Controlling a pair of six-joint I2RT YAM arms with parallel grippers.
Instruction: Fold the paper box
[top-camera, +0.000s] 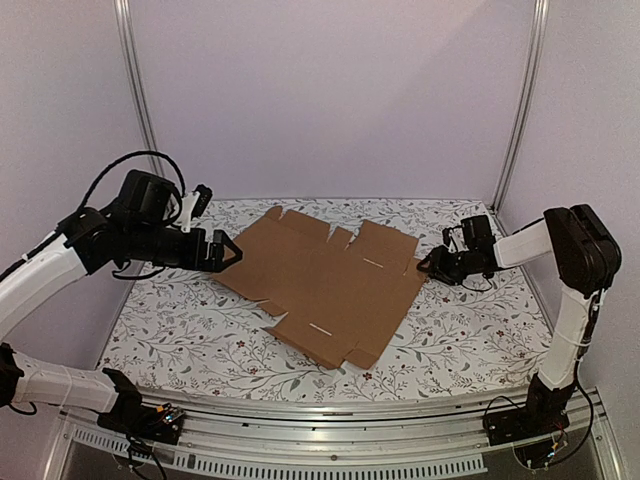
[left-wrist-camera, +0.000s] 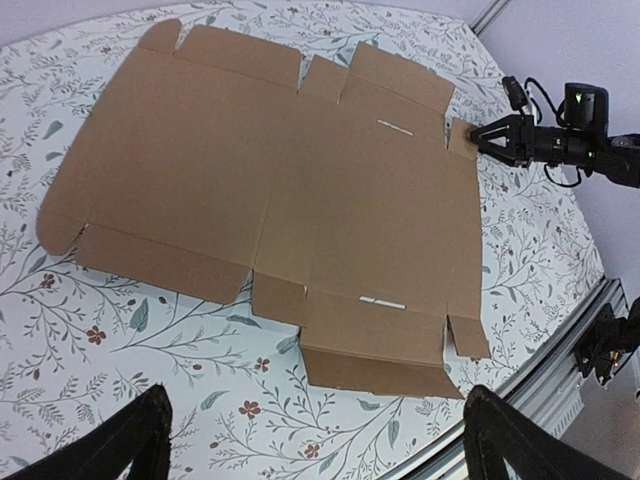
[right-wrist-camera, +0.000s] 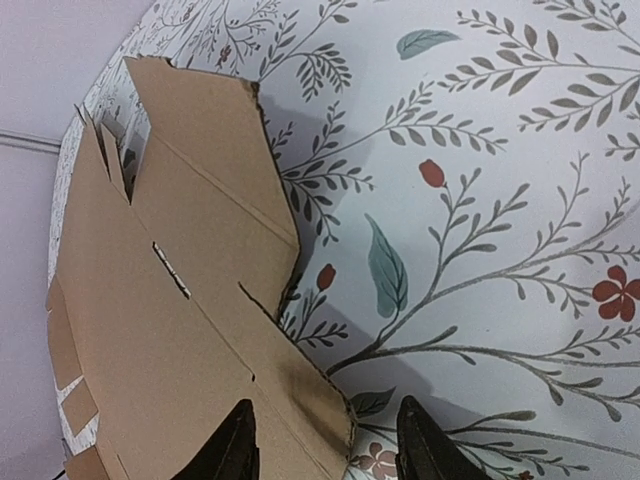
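Note:
The paper box (top-camera: 325, 280) is a flat brown cardboard sheet with flaps, tabs and slits, lying unfolded on the flowered table. It fills about a third of the left wrist view (left-wrist-camera: 280, 180). My left gripper (top-camera: 228, 252) hovers open and empty above the sheet's left edge, its fingers (left-wrist-camera: 135, 440) spread wide. My right gripper (top-camera: 428, 265) is low at the sheet's right edge, open, with its fingertips (right-wrist-camera: 235, 450) on either side of a small side tab (right-wrist-camera: 325, 400). The right gripper also shows in the left wrist view (left-wrist-camera: 482, 135), pointing at that tab (left-wrist-camera: 460, 135).
The flowered table cover (top-camera: 200, 330) reaches a metal rail (top-camera: 350, 440) at the near edge. White walls and two upright posts (top-camera: 520, 100) enclose the back and sides. The right arm's cable (left-wrist-camera: 545, 100) hangs beside its wrist.

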